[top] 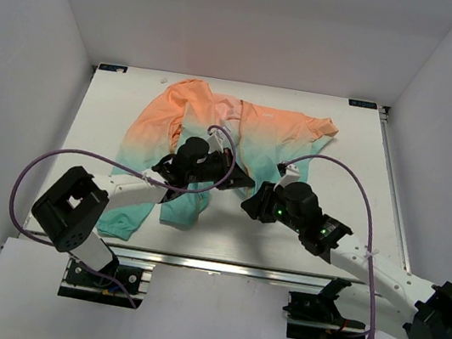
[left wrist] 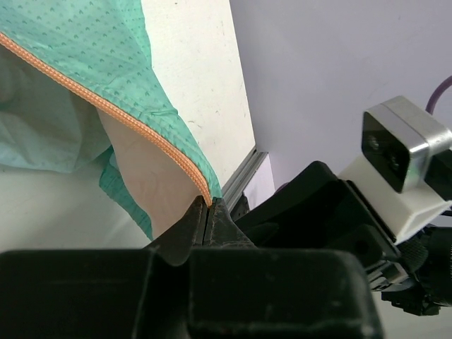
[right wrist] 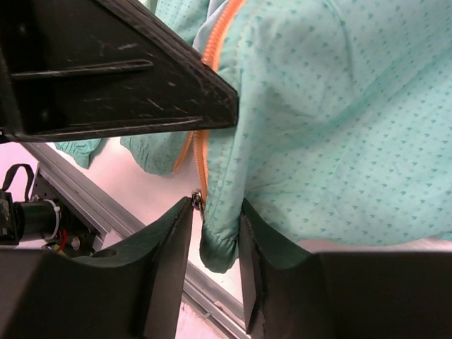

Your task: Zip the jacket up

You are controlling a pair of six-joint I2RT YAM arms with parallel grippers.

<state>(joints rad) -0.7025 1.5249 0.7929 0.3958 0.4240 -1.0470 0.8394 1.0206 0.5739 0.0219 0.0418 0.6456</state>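
Note:
The jacket [top: 241, 129] lies spread on the white table [top: 327, 237], orange at the far side and fading to teal at the near hem. My left gripper [top: 240, 180] is shut on the lower end of one orange zipper edge [left wrist: 159, 141] and holds that teal front panel lifted; the fingertips [left wrist: 200, 212] meet with no gap. My right gripper [right wrist: 215, 208] sits just right of it at the same front panel. Its jaws are part open around the folded teal hem corner [right wrist: 220, 240], with the small metal zipper slider [right wrist: 198, 200] against its left finger.
An aluminium rail [left wrist: 244, 173] runs along the table's near edge, close below both grippers. The left gripper's black body [right wrist: 106, 70] is beside the right gripper. White walls enclose the table on three sides. Purple cables [top: 354, 177] loop above the arms.

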